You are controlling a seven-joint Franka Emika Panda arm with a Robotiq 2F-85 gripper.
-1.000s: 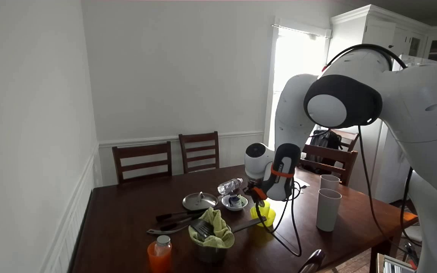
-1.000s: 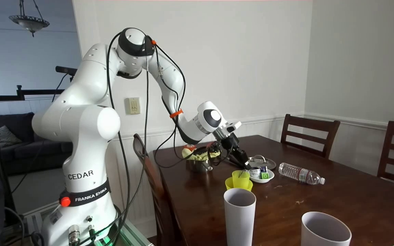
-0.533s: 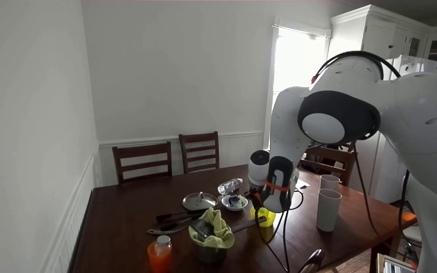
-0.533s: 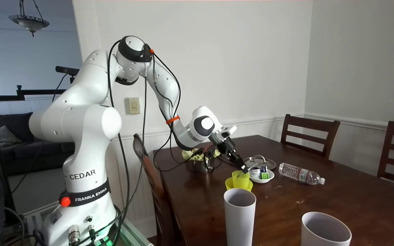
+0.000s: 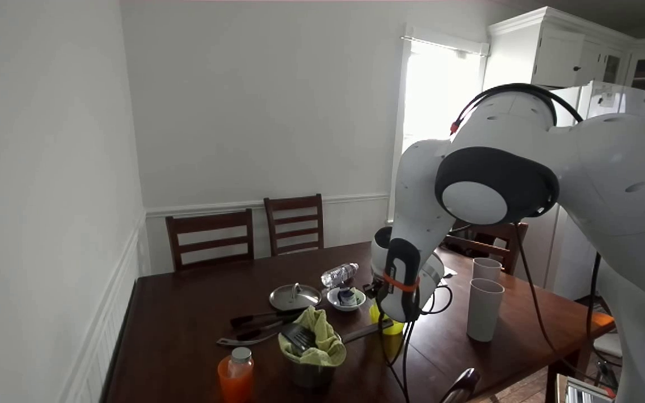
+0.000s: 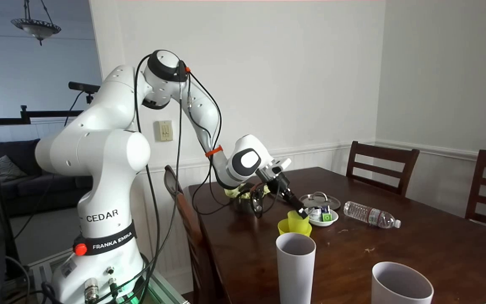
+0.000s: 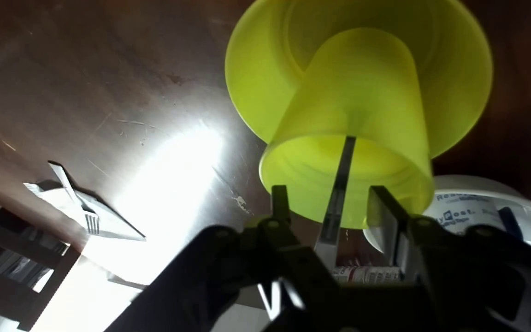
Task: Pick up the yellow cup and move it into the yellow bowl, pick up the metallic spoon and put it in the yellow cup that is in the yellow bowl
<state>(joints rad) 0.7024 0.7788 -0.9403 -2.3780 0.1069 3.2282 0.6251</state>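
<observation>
In an exterior view we look from above across the tabletop (image 5: 199, 299) toward the window (image 5: 443, 95), arm (image 5: 499, 170) up close; in an exterior view we face the wall (image 6: 302, 84) over nearby pale cups (image 6: 295, 270). Both exterior views share arm, tabletop, bottle (image 6: 369, 214). Wrist view: we peer closely past the gripper (image 7: 329, 200) into the yellow cup (image 7: 378, 108).

— What is entered under yellow ware?
— Yellow cup (image 7: 362, 97), one; yellow bowl (image 7: 257, 87), one.
— How are the other wares listed?
— Tall grey cups (image 6: 295, 278), two; orange cup (image 5: 236, 390), one; white bowl (image 6: 321, 223), one; pot (image 5: 308, 376), one; pot lid (image 5: 284, 302), one; clear bottle (image 6: 369, 214), one; silver-capped jar (image 5: 241, 358), one.
— And which utensils are recorded in the wrist view?
— Metallic spoon (image 7: 338, 193), one; fork (image 7: 76, 198), one.
</observation>
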